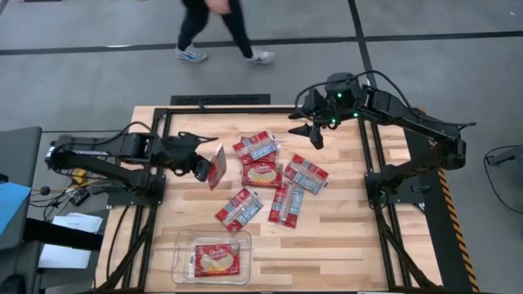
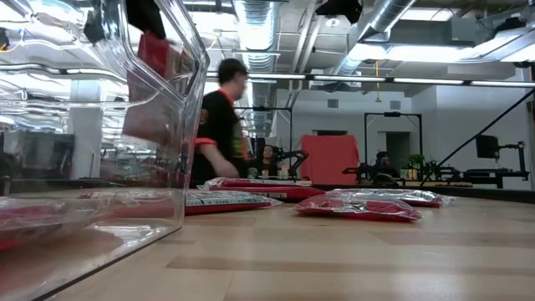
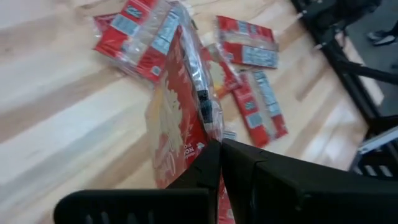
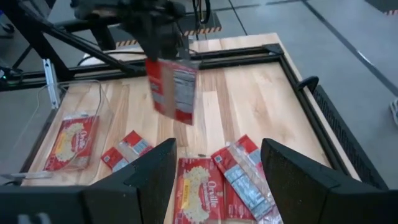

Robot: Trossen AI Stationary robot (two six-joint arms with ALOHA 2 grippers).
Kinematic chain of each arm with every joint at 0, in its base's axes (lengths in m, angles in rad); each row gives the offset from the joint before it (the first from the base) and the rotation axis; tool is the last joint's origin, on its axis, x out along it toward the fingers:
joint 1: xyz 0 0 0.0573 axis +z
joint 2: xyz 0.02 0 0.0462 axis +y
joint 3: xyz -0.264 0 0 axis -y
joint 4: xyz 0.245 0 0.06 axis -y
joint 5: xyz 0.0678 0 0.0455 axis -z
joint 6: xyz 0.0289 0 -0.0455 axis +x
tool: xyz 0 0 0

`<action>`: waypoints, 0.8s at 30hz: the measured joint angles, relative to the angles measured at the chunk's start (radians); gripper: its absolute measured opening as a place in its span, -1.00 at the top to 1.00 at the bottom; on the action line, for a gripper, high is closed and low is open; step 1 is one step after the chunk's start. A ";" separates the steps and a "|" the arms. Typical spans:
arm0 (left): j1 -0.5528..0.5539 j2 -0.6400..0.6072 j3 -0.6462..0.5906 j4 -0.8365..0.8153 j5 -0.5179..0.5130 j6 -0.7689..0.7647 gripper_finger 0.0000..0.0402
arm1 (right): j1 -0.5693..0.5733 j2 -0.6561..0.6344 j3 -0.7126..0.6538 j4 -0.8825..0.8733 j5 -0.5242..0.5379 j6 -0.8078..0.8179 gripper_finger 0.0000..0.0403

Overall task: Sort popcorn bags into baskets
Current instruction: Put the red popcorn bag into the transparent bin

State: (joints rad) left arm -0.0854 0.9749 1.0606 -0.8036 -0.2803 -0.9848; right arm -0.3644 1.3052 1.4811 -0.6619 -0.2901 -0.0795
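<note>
My left gripper (image 1: 204,168) is over the table's left part, shut on a red popcorn bag (image 1: 216,166) that shows its yellow popcorn picture in the left wrist view (image 3: 177,124). Several more red bags (image 1: 261,174) lie flat in a loose cluster at the table's middle. The clear plastic basket (image 1: 186,269) stands near the near edge with one bag (image 1: 217,258) flat inside. My right gripper (image 1: 309,131) hovers open near the far edge, above the cluster, touching nothing. My left gripper pinches the bag's top edge (image 4: 171,62) between its two fingers (image 3: 208,165). The bag hangs below the fingers, lifted clear of the table and slightly tilted, with its printed back panel (image 4: 180,87) facing my right arm.
A black frame rail (image 1: 221,100) runs along the table's far edge and both sides. Bare wood lies between the cluster and the basket, and on the near right. A person (image 2: 219,125) walks on the floor beyond the far edge.
</note>
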 joint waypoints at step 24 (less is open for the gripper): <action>-0.495 0.180 0.305 -0.015 -0.213 -0.249 1.00 | -0.001 -0.003 0.000 0.008 0.000 0.060 -0.29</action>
State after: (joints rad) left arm -0.5800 1.1544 1.3656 -0.8187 -0.4934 -1.2342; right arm -0.3654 1.3022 1.4815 -0.6540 -0.2897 -0.0191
